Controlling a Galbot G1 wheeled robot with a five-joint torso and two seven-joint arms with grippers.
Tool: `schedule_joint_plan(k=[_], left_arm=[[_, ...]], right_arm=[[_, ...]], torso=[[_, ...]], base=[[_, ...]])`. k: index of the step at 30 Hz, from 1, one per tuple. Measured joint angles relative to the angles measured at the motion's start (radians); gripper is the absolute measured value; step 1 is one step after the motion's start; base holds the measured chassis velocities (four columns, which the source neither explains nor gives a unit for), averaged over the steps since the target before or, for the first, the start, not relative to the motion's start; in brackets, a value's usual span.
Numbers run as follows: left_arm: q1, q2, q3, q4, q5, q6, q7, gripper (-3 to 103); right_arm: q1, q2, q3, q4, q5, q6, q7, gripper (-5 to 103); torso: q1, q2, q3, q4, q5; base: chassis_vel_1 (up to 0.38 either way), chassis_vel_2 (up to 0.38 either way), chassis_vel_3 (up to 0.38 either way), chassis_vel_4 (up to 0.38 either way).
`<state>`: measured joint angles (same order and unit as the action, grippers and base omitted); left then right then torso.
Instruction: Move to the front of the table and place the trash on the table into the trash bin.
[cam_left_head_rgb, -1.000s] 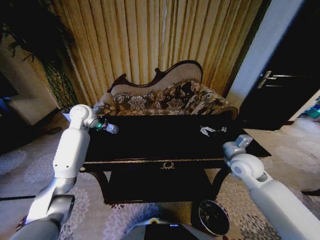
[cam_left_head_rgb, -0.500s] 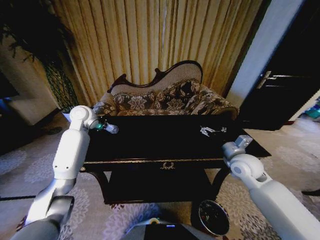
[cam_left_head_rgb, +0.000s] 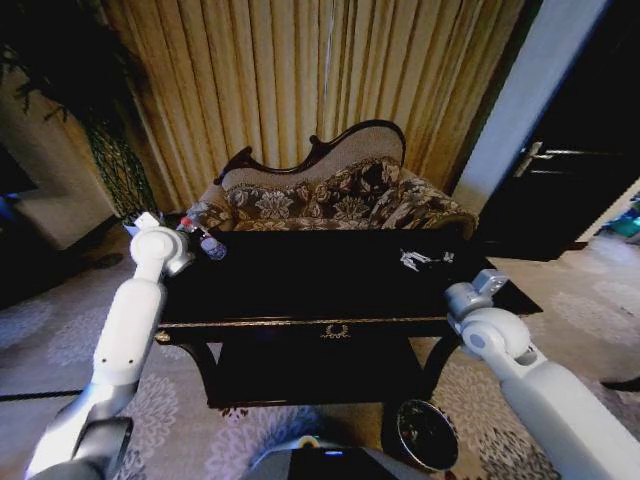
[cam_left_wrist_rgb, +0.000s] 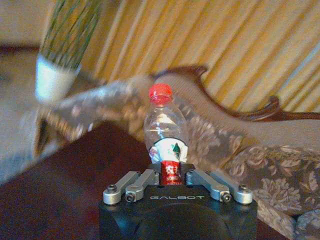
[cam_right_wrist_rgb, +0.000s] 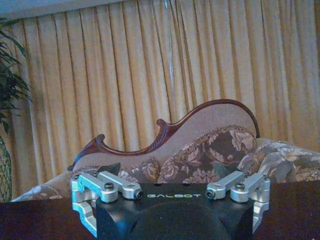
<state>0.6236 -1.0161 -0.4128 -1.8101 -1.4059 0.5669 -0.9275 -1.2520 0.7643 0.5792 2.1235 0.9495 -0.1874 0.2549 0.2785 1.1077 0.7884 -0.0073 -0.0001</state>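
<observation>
My left gripper (cam_left_head_rgb: 192, 232) is shut on the clear plastic bottle (cam_left_head_rgb: 207, 242), part of the trash, and holds it in the air over the left end of the dark table (cam_left_head_rgb: 300, 280). In the left wrist view the red-capped bottle (cam_left_wrist_rgb: 165, 127) stands up from between the fingers of the left gripper (cam_left_wrist_rgb: 172, 176), which pinch its lower end. The silver fingers of my right gripper are over the table's right part. The round trash bin (cam_left_head_rgb: 427, 434) stands on the carpet by the table's right front leg. My right gripper (cam_left_head_rgb: 487, 283) is held over the table's right part, and the right gripper (cam_right_wrist_rgb: 171, 192) is open with nothing in it.
A floral sofa (cam_left_head_rgb: 330, 200) stands right behind the table, before gold curtains. A plant in a white pot (cam_left_wrist_rgb: 50, 80) is at the left beyond the table end. A dark door (cam_left_head_rgb: 570, 170) is at the right. Patterned carpet lies in front.
My left arm has lifted, carrying the bottle up and away from the tabletop at the table's left end. The right arm has stayed where it was.
</observation>
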Motion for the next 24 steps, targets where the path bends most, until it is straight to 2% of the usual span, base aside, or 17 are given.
schedule_joint_plan(k=[1, 3, 4, 6, 7, 9, 10, 11, 12, 14, 15, 16, 18, 19, 21, 22, 24], left_arm=[[0.000, 0.000, 0.000, 0.000, 0.000, 0.000, 0.000, 19], [0.059, 0.016, 0.005, -0.024, 0.206, -0.019, 0.163, 19], [0.059, 0.016, 0.005, -0.024, 0.206, -0.019, 0.163, 19], [0.096, 0.031, 0.003, -0.054, 0.334, -0.069, 0.291, 19], [0.096, 0.031, 0.003, -0.054, 0.334, -0.069, 0.291, 19], [0.138, 0.056, 0.000, -0.078, 0.491, -0.146, 0.445, 19], [0.138, 0.056, 0.000, -0.078, 0.491, -0.146, 0.445, 19], [0.161, 0.073, -0.002, -0.094, 0.563, -0.191, 0.515, 19], [0.172, 0.083, -0.003, -0.104, 0.590, -0.211, 0.548, 19], [0.181, 0.092, -0.003, -0.113, 0.606, -0.226, 0.574, 19], [0.196, 0.113, -0.008, -0.130, 0.628, -0.250, 0.627, 19], [0.196, 0.113, -0.008, -0.130, 0.628, -0.250, 0.627, 19], [0.224, 0.155, -0.017, -0.159, 0.650, -0.284, 0.712, 19], [0.224, 0.155, -0.017, -0.159, 0.650, -0.284, 0.712, 19], [0.247, 0.208, -0.027, -0.184, 0.658, -0.339, 0.786, 19], [0.247, 0.208, -0.027, -0.184, 0.658, -0.339, 0.786, 19], [0.255, 0.239, -0.029, -0.191, 0.659, -0.391, 0.849, 19]], right_arm=[[0.000, 0.000, 0.000, 0.000, 0.000, 0.000, 0.000, 100], [-0.014, -0.007, 0.016, 0.021, 0.014, 0.000, 0.000, 100], [-0.014, -0.007, 0.016, 0.021, 0.014, 0.000, 0.000, 100], [-0.021, -0.007, 0.023, 0.045, 0.030, 0.000, 0.002, 100], [-0.021, -0.007, 0.023, 0.045, 0.030, 0.000, 0.002, 100], [-0.025, -0.013, 0.016, 0.080, 0.055, 0.000, 0.009, 100], [-0.025, -0.013, 0.016, 0.080, 0.055, 0.000, 0.009, 100], [-0.026, -0.023, 0.003, 0.105, 0.073, -0.001, 0.019, 100], [-0.024, -0.030, -0.005, 0.119, 0.089, -0.002, 0.023, 100], [-0.020, -0.036, -0.012, 0.131, 0.105, -0.003, 0.027, 100], [-0.017, -0.049, -0.024, 0.151, 0.127, -0.005, 0.034, 100], [-0.017, -0.049, -0.024, 0.151, 0.127, -0.005, 0.034, 100], [-0.026, -0.078, -0.026, 0.171, 0.135, -0.006, 0.037, 100], [-0.026, -0.078, -0.026, 0.171, 0.135, -0.006, 0.037, 100], [-0.037, -0.118, -0.008, 0.199, 0.164, -0.006, 0.037, 100], [-0.037, -0.118, -0.008, 0.199, 0.164, -0.006, 0.037, 100], [-0.028, -0.145, -0.006, 0.228, 0.223, -0.006, 0.038, 100]], torso=[[0.000, 0.000, 0.000, 0.0000, 0.0000], [0.000, 0.000, 0.000, 0.0002, -0.0005], [0.000, 0.000, 0.000, 0.0002, -0.0005], [0.000, 0.000, 0.000, 0.0001, 0.0000], [0.000, 0.000, 0.000, 0.0001, 0.0000], [0.000, 0.000, 0.000, 0.0001, 0.0000], [0.000, 0.000, 0.000, 0.0001, 0.0000], [0.000, 0.000, 0.000, 0.0002, 0.0002], [0.000, 0.000, 0.000, 0.0003, 0.0000], [0.000, 0.000, 0.000, 0.0003, -0.0001], [0.000, 0.000, 0.000, 0.0002, -0.0002], [0.000, 0.000, 0.000, 0.0002, -0.0002], [0.000, 0.000, 0.000, 0.0003, -0.0001], [0.000, 0.000, 0.000, 0.0003, -0.0001], [0.000, 0.000, 0.000, 0.0001, 0.0001], [0.000, 0.000, 0.000, 0.0001, 0.0001], [0.000, 0.000, 0.000, 0.0001, 0.0001]], base=[[0.000, 0.000, 0.000, 0.000], [0.000, 0.000, 0.000, 0.000], [0.000, 0.000, 0.000, 0.000], [0.000, 0.000, 0.000, 0.000], [0.000, 0.000, 0.000, 0.000], [0.000, 0.000, 0.000, 0.000], [0.000, 0.000, 0.000, 0.000], [0.000, 0.000, 0.000, 0.000], [0.000, 0.000, 0.000, 0.000], [0.000, 0.000, 0.000, 0.000], [0.000, 0.000, 0.000, 0.000], [0.000, 0.000, 0.000, 0.000], [0.000, 0.000, 0.000, 0.000], [0.000, 0.000, 0.000, 0.000], [0.000, 0.000, 0.000, 0.000], [0.000, 0.000, 0.000, 0.000], [0.000, 0.000, 0.000, 0.000]])
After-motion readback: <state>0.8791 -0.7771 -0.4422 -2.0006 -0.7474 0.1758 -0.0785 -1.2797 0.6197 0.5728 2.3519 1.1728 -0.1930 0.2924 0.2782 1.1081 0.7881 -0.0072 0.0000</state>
